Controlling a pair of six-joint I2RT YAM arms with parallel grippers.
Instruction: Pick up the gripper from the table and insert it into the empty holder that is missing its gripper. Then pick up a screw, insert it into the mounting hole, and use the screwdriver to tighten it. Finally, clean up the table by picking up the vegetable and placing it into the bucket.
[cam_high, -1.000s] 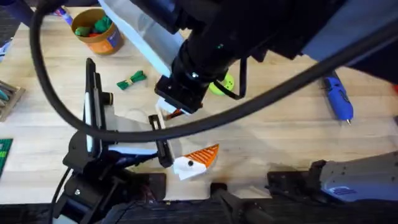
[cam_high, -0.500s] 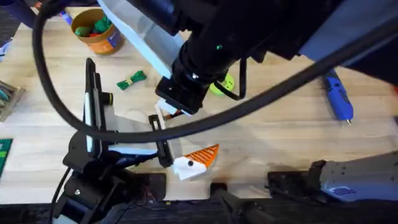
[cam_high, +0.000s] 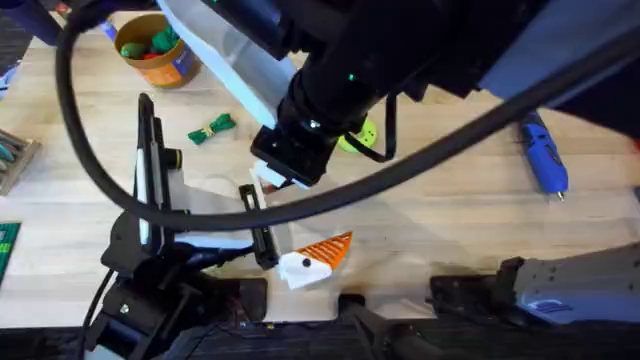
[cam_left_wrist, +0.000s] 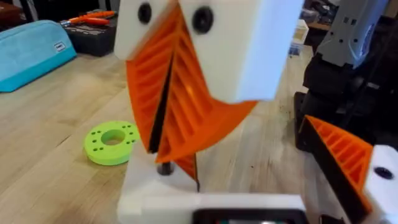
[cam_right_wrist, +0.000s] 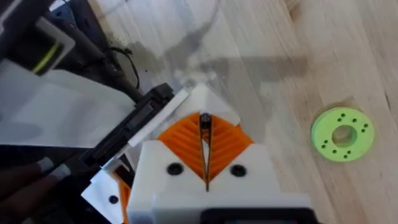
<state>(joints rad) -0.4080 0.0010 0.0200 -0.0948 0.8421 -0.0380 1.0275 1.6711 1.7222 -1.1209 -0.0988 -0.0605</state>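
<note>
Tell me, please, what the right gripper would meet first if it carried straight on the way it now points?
The right gripper, its orange pads pinched on a small dark screw, points down at the white mounting piece right below. It would probably meet that piece first, though the remaining gap is hard to judge.

Bright even light on tabletop (cam_high: 450, 215); soft shadows beneath dark blurred arm (cam_high: 400, 60) near lens; green ring (cam_left_wrist: 112, 142) slightly defocused.
</note>
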